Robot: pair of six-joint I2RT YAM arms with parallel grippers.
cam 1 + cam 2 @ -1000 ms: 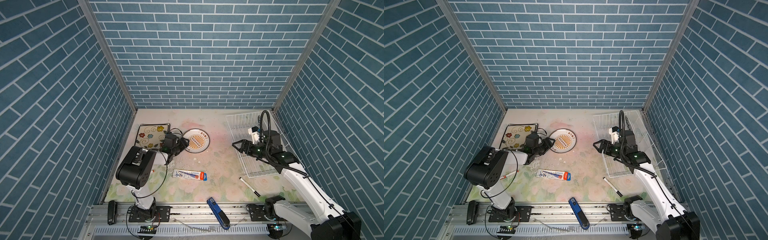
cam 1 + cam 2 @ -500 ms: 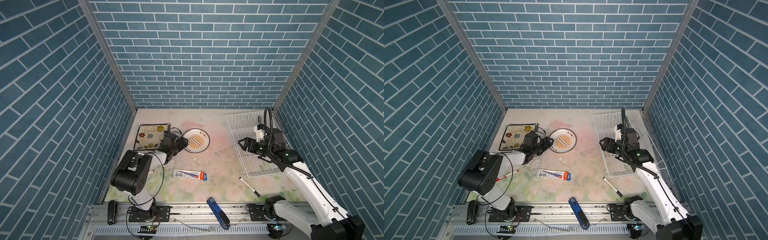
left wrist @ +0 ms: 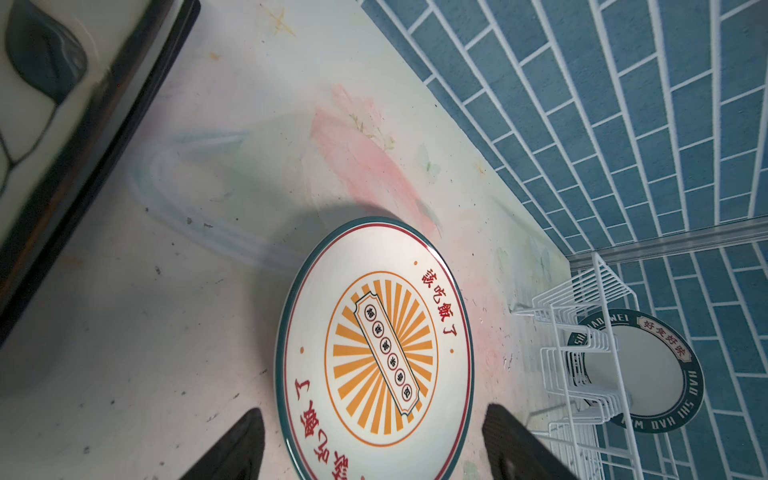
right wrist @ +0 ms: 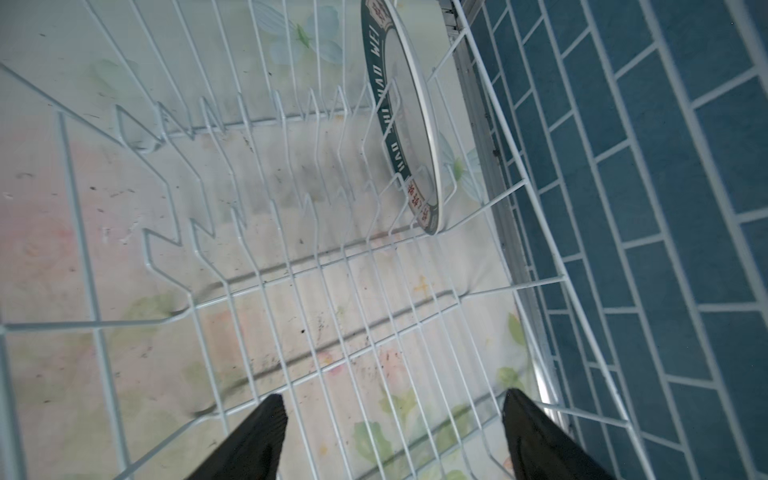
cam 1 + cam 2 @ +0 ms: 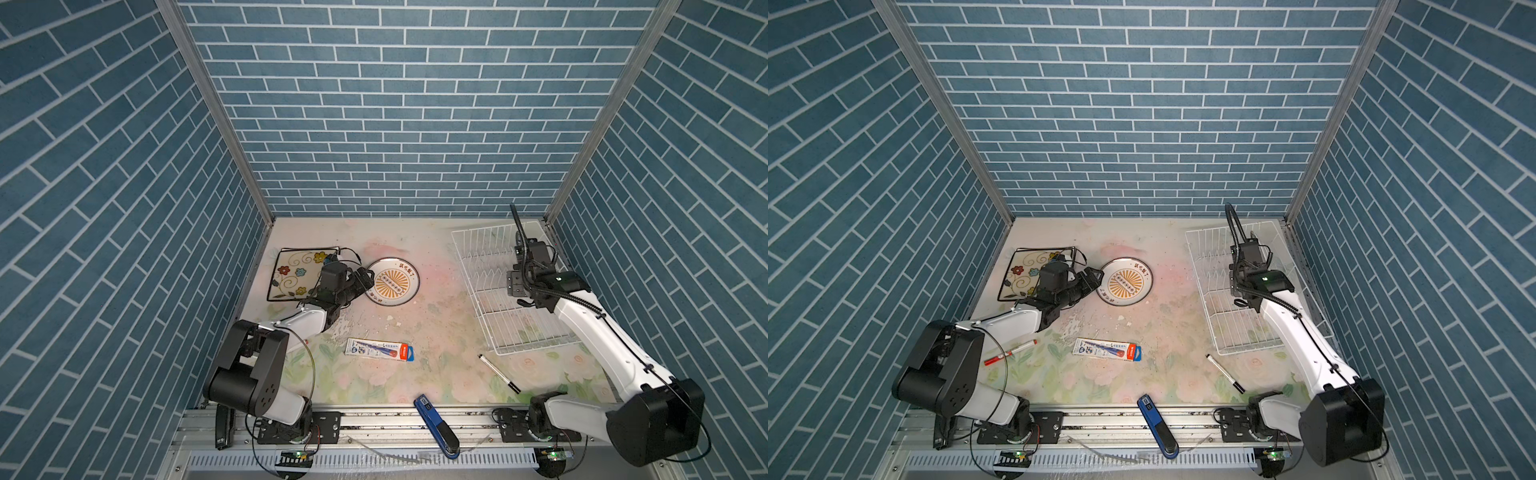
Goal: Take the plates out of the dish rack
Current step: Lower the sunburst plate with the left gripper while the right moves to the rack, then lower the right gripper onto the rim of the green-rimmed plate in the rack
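Observation:
A round plate with an orange sunburst (image 5: 392,282) lies flat on the table. My left gripper (image 3: 374,419) is open, its fingers standing either side of that plate's near rim without touching it. Left of it lies the square flowered plate (image 5: 293,276). The white wire dish rack (image 5: 490,291) sits at the right. In the right wrist view a round plate with a teal lettered rim (image 4: 409,104) stands upright in the rack's far prongs. My right gripper (image 4: 392,405) hangs open over the rack's bare floor (image 4: 249,274), holding nothing. That plate is hidden in both top views.
A blue-and-red pen package (image 5: 380,349) lies mid-table, with a black marker (image 5: 498,373) in front of the rack. A red pen (image 5: 1010,352) lies by the left arm. A blue stapler (image 5: 436,426) rests on the front rail. Tiled walls close three sides.
My right gripper swung from the rack's left edge to the right and now faces the rack's back. The left arm's elbow sank lower; its gripper stays by the sunburst plate.

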